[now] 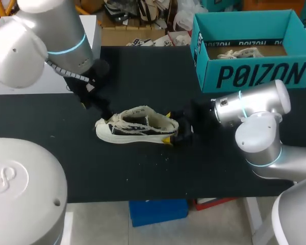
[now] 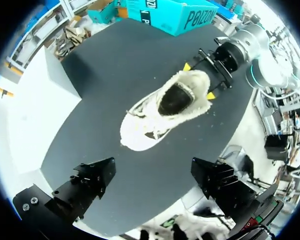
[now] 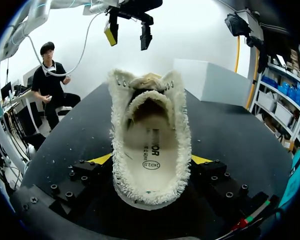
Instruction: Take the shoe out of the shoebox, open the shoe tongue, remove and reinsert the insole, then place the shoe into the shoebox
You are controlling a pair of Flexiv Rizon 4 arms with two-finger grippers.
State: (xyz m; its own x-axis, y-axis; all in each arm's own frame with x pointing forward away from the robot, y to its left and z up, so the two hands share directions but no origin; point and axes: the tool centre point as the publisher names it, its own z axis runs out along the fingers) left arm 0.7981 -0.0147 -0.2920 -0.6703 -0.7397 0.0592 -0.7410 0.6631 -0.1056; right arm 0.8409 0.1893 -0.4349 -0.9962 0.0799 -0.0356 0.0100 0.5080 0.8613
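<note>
shoe (image 1: 135,125) held up sole down over mid table (image 1: 143,173), outside the teal shoebox (image 1: 255,74) at the far right corner, mouth wide open, insole visible inside. right gripper (image 1: 169,127) clamped on the heel from both sides; left gripper (image 3: 128,36) fingers apart, over the toe end, holding nothing

Left arm (image 1: 35,35): fat silver-grey rounded shells, entering from 10 o'clock; one thin glowing pale-blue ring.
Hose (image 1: 66,73): grey, ribbed, running along the left wrist.
Left hand (image 2: 155,182): black and blocky; fingers (image 2: 87,182) dotted with small screws.
Right arm (image 1: 260,132): silver domed joints, entering from 4 o'clock; two cyan light rings.
Right hand (image 3: 151,162): black, with rows of round screws and two yellow tips (image 3: 101,159).
Shoulder cap (image 1: 20,189): big grey dome at 8 o'clock, embossed with a looped mark.
</note>
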